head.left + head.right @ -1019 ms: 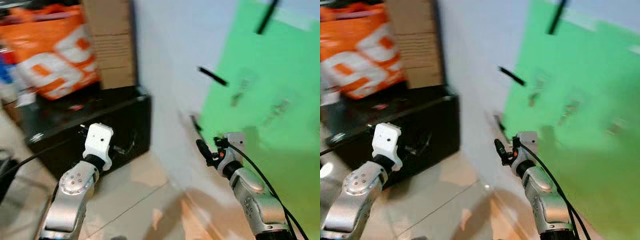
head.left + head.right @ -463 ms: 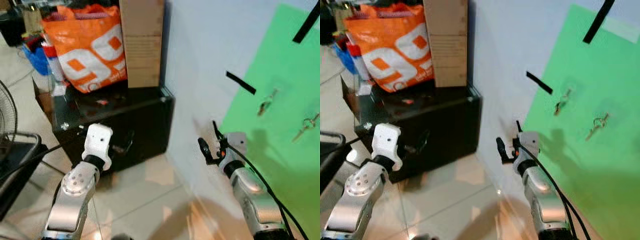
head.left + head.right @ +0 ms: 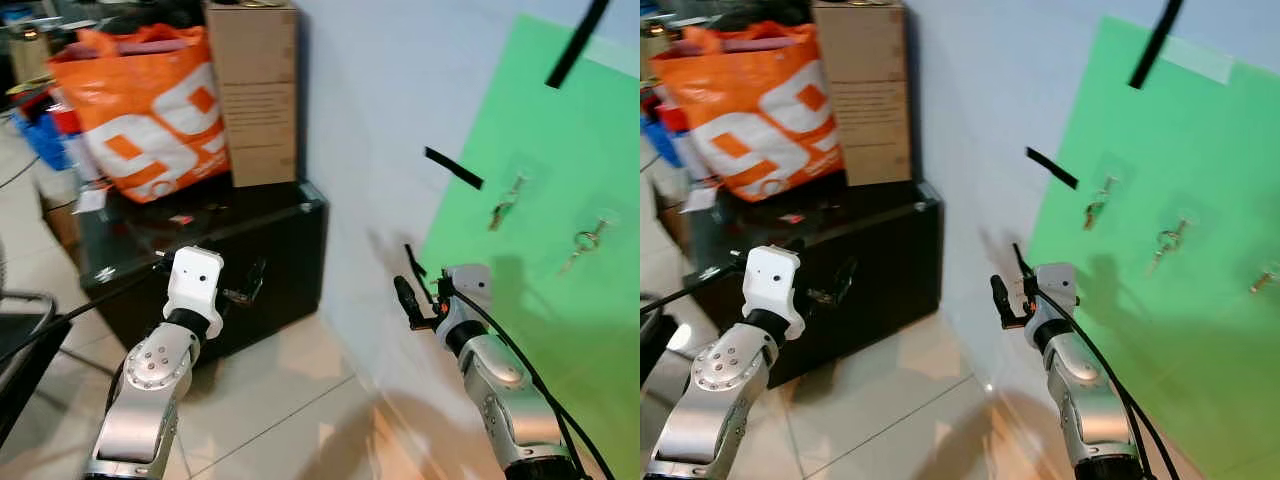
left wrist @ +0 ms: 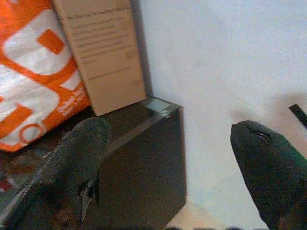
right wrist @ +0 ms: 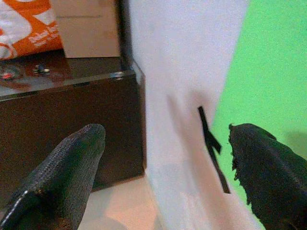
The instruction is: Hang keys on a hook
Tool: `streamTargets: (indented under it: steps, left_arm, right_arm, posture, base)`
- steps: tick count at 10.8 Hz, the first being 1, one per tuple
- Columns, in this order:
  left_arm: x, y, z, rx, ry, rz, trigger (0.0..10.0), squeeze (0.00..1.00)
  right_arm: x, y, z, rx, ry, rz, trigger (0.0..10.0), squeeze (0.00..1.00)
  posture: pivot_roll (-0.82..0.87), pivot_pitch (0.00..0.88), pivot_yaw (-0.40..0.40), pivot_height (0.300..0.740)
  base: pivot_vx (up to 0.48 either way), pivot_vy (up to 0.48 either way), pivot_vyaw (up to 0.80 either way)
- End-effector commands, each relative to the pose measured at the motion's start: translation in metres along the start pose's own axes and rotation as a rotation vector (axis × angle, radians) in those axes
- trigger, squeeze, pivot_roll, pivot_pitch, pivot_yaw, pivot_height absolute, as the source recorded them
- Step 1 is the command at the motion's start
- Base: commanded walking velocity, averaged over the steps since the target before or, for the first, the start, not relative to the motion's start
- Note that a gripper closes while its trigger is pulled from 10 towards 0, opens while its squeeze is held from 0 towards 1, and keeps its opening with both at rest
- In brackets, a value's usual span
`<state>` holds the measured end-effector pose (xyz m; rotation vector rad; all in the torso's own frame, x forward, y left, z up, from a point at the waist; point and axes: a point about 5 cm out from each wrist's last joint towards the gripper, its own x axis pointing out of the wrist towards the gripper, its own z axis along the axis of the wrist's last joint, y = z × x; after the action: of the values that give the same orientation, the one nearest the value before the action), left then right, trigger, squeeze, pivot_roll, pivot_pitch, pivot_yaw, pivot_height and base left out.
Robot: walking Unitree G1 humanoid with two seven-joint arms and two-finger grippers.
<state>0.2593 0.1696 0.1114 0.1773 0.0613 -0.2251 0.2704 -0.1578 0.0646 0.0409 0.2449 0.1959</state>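
A green sheet (image 3: 1160, 200) is taped to the pale wall on the right. Three sets of keys hang on small hooks on it: one (image 3: 1098, 203) at the left, one (image 3: 1165, 240) in the middle, one (image 3: 1262, 280) at the right edge. My right gripper (image 3: 408, 282) is raised in front of the wall, left of and below the sheet's keys, open with nothing between its fingers (image 5: 62, 172). My left gripper (image 3: 245, 285) is held up before the black cabinet, open and empty too. No loose keys are in either gripper.
A black cabinet (image 3: 250, 250) stands against the wall on the left, carrying an orange bag (image 3: 140, 110) and a tall cardboard box (image 3: 255, 90). Black tape strips (image 3: 452, 167) lie at the sheet's edges. Tiled floor (image 3: 280, 420) lies below, with a dark frame (image 3: 20, 350) at far left.
The camera has swung, from a blurred view to a sharper one, and a third set of keys has come back into the right eye view. Both arms have moved a little.
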Motion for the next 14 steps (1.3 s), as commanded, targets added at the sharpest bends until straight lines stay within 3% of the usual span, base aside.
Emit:
streamTargets:
  steps: [1,5,10,14]
  left_arm:
    - [0.0025,0.0032,0.0019,-0.003,-0.004,0.015,10.0,0.18]
    - [0.0034,0.0017,0.0022,-0.014,-0.006,0.012,10.0,0.20]
    - [0.0034,0.0006,0.0026,-0.018,-0.009,0.010,10.0,0.20]
    - [0.0033,0.0006,0.0031,-0.016,-0.010,0.009,10.0,0.20]
  right_arm:
    - [0.0030,-0.0001,0.0051,-0.013,-0.012,0.003,10.0,1.00]
    - [0.0023,-0.0016,0.0040,-0.028,-0.009,0.006,10.0,1.00]
    - [0.0040,0.0010,0.0048,-0.045,-0.010,0.021,10.0,1.00]
    - [0.0059,0.0006,0.0040,-0.062,-0.005,0.022,10.0,1.00]
  posture:
    - [-0.03,0.000,-0.046,0.740]
    - [-0.04,0.000,-0.044,0.740]
    - [-0.03,0.000,-0.048,0.740]
    - [-0.03,0.000,-0.050,0.740]
  base:
    - [0.386,0.000,0.00]
    - [0.405,0.000,0.00]
    - [0.423,0.000,0.71]
    - [0.424,0.000,0.00]
